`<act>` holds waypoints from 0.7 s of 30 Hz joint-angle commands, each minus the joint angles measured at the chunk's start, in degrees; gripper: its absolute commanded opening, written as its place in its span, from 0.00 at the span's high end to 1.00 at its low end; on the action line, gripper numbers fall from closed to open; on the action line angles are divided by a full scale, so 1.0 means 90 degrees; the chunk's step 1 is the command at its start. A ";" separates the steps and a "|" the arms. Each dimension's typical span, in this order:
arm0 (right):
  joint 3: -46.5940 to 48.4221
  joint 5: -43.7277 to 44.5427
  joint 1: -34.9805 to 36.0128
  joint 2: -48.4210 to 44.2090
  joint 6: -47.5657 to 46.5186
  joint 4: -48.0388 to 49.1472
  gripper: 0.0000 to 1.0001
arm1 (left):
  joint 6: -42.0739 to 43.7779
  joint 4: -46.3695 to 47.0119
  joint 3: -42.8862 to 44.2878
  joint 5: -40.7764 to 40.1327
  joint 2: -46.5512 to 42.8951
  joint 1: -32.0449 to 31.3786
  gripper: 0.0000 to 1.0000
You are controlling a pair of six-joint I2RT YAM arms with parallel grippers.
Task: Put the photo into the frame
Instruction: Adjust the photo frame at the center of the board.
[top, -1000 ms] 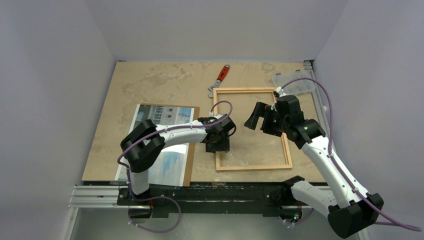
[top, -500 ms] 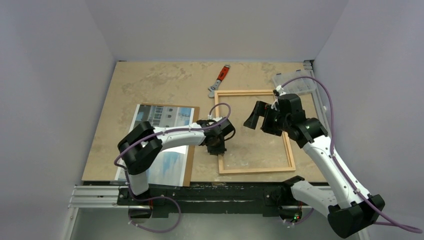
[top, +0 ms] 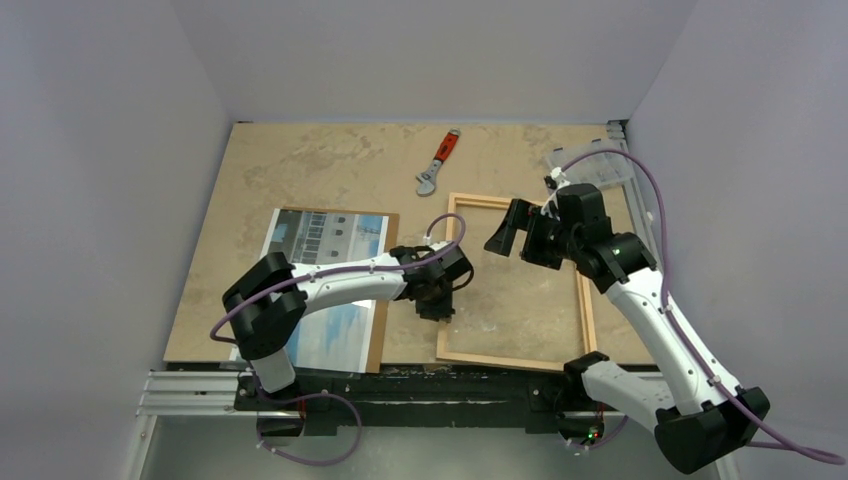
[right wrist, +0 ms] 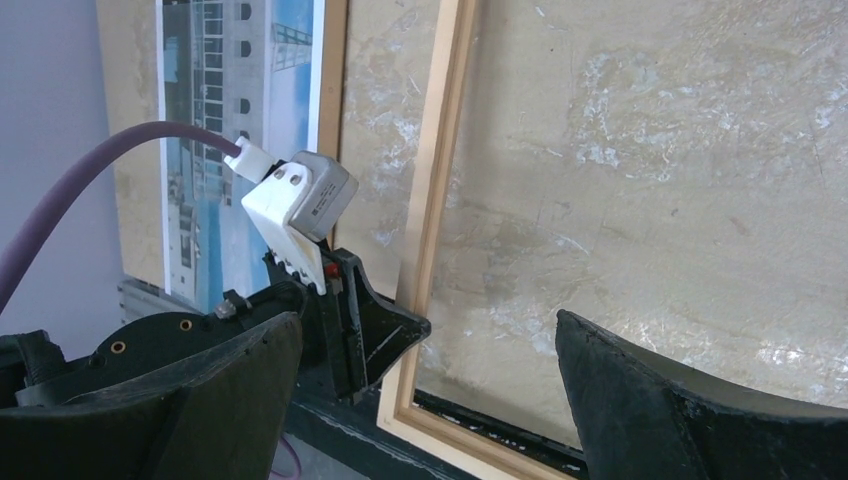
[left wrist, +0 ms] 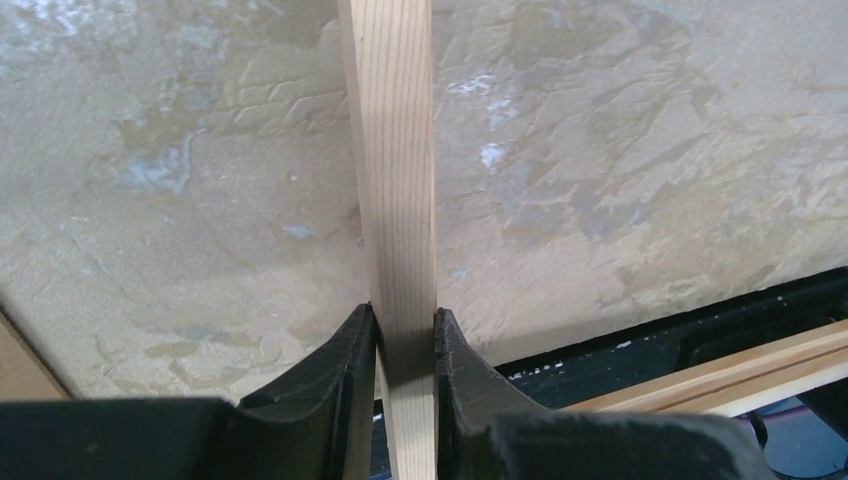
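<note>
Beige stone-look table (top: 300, 170) holds the thin light-wood frame (top: 510, 359) by its near right corner, left claw (top: 436, 303) pinching its left strip, right claw (top: 506, 229) spread above; glossy building photo (top: 330, 240) lies near-left.

One frame (top: 478, 200), one photo (top: 330, 235) — one wrench (top: 438, 160)

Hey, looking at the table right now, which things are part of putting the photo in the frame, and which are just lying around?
For the job: photo; frame, with the left gripper clamped on its strip; right gripper, open over it.
Lying about: red-handled wrench; clear plastic box; brown board under the photo.
</note>
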 commanded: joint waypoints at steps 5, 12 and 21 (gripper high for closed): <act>0.0342 -0.0145 -0.0035 0.0042 -0.0019 0.0059 0.03 | 0.0444 0.0261 0.0659 0.0529 -0.0054 -0.0215 1.00; 0.0278 -0.0193 -0.0034 0.0146 -0.0019 0.0144 0.03 | -0.0241 0.0538 0.0768 0.0378 0.0240 -0.0278 1.00; 0.0141 -0.0154 -0.0036 0.0116 -0.0029 0.0192 0.03 | -0.0820 0.0789 0.0940 -0.0362 0.0822 -0.0261 1.00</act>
